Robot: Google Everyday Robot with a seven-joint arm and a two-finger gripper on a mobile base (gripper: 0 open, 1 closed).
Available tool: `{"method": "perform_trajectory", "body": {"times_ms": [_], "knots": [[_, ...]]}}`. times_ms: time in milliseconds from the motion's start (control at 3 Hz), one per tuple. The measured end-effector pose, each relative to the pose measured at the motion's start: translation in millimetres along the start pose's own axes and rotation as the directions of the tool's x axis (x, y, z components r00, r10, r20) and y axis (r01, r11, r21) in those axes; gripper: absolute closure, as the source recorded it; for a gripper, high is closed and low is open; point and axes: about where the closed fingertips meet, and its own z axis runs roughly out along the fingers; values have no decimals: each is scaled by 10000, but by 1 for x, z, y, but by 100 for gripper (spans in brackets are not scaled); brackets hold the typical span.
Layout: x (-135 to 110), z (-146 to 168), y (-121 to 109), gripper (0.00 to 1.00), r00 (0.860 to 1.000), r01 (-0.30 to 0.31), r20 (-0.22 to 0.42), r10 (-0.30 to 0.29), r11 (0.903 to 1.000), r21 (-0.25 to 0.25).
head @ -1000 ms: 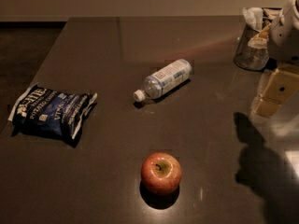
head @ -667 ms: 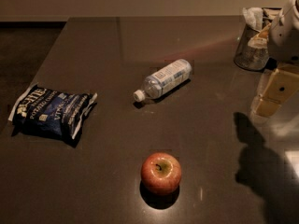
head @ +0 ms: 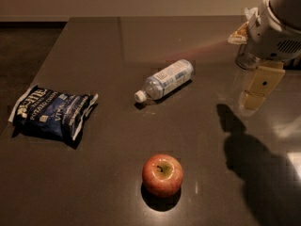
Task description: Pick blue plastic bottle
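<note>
Bluish plastic, the blue plastic bottle [head: 165, 79] lies on its side on the table [head: 94, 51], well apart from the tool [head: 254, 98], white cap pointing away from it. We see the tool hanging above the table, holding nothing visible; how far open, we cannot tell.

A chip bag [head: 51, 114] and an apple [head: 162, 174] lie apart on the table [head: 94, 55].

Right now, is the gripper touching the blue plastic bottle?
Apart. The camera view shows open table between the gripper, at right, and the blue plastic bottle.
</note>
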Motion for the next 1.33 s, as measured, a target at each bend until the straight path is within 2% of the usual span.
{"method": "perform_trajectory", "body": {"times_ms": [333,667,1000,1333], "knots": [[-24,17,-14,0,9883,1522,119,-1523,9883,98],[-52,40,-37,0,9504,3100,241,-3102,9507,123],[-76,63,-58,0,8894,4562,363,-4556,8899,-68],[-93,90,-70,0,8184,5746,430,-5730,8163,-588]]}}
